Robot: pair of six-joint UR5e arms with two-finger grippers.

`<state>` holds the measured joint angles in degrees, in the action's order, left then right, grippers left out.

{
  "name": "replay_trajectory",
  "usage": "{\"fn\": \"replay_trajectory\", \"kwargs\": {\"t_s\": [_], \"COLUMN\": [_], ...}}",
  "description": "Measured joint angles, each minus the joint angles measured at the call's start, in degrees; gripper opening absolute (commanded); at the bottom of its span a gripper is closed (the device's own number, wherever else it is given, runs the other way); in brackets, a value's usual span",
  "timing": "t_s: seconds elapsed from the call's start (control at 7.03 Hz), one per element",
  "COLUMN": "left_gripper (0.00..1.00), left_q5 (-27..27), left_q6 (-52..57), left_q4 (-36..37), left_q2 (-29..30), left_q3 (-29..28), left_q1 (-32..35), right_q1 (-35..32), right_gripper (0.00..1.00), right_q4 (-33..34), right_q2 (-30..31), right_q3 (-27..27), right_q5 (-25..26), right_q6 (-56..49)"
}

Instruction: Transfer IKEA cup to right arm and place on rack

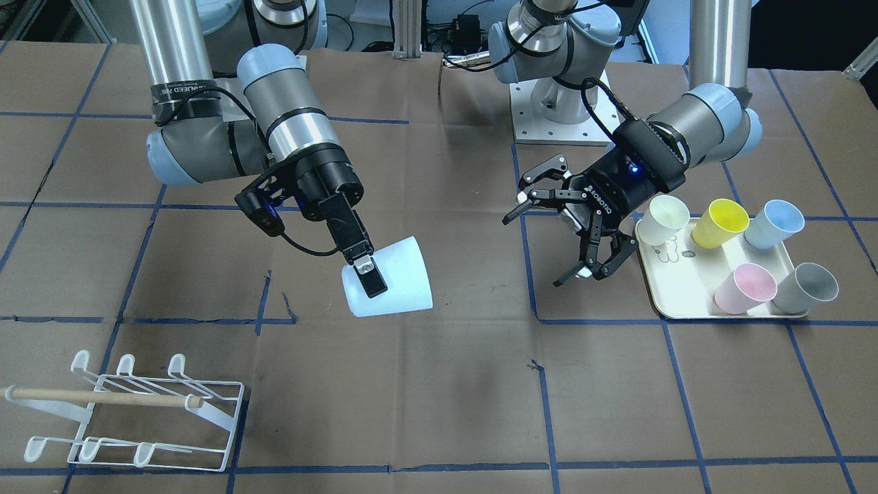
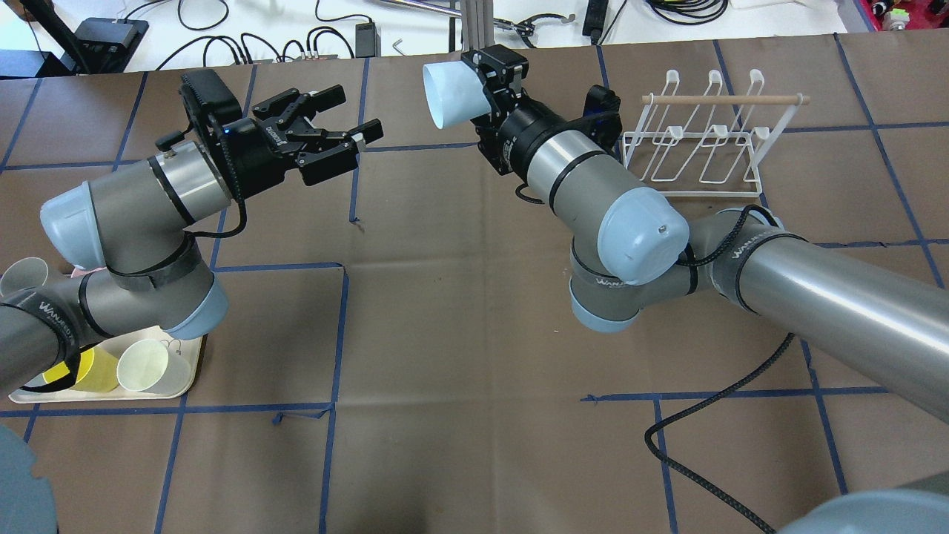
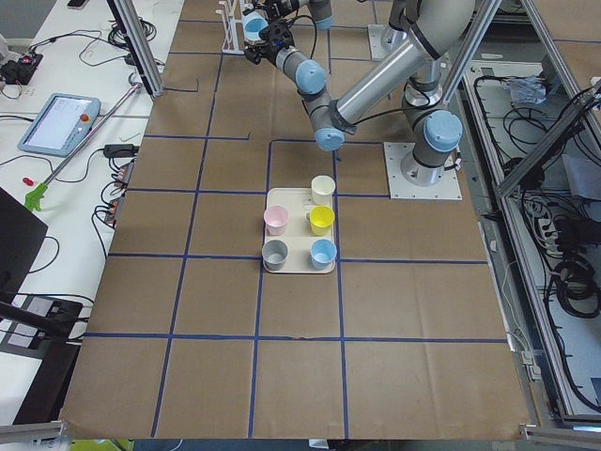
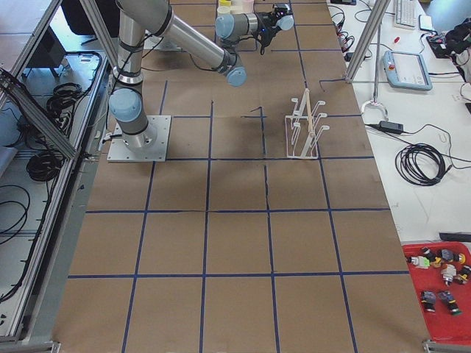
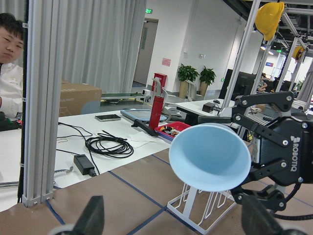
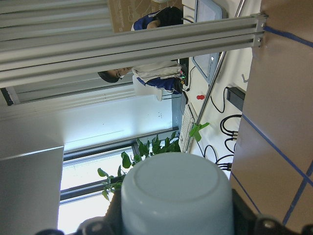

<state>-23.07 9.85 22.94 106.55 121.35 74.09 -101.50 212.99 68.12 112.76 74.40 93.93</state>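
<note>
My right gripper is shut on a pale blue cup and holds it on its side above the table, mouth towards the left gripper. The cup also shows in the overhead view, and its base shows at the bottom middle of the right wrist view. My left gripper is open and empty, apart from the cup and pointing at it. In the left wrist view the cup's mouth faces the camera. The white wire rack with its wooden dowel stands empty at the table's edge on the right arm's side.
A cream tray beside the left arm holds several cups: cream, yellow, blue, pink and grey. Brown paper with blue tape lines covers the table. A black cable lies near the right arm.
</note>
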Motion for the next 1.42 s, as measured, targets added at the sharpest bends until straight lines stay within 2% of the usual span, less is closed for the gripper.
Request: {"fn": "replay_trajectory", "kwargs": {"t_s": [0.28,0.57,0.71,1.14,1.28,1.42], "left_gripper": [0.99,0.99,0.99,0.99,0.99,0.99], "left_q5": [-6.53,-19.27,-28.81,-54.55,-60.41,-63.82], "left_q6": [0.00,0.00,0.00,0.00,-0.13,-1.23], "left_q4": [-6.26,-15.61,-24.69,-61.76,-73.71,-86.27], "left_q2": [0.28,-0.59,-2.44,-6.76,-8.64,-11.44], "left_q3": [-4.03,-7.29,-10.11,-20.72,-22.87,-24.77], "left_q1": [0.40,3.06,5.84,12.86,13.84,14.25], "right_q1": [2.94,4.35,5.43,10.35,11.59,12.88], "right_gripper": [0.24,0.24,0.24,0.24,0.24,0.24], "right_q4": [-1.67,-3.36,-4.81,-11.57,-14.27,-15.83], "right_q2": [0.11,0.25,0.35,1.40,1.91,2.03], "right_q3": [-0.26,-0.22,-0.20,-0.70,-1.13,-1.87], "right_q5": [0.14,0.89,1.14,1.36,2.06,3.32], "right_q6": [-15.95,-32.25,-38.39,-57.87,-63.84,-70.01]}}
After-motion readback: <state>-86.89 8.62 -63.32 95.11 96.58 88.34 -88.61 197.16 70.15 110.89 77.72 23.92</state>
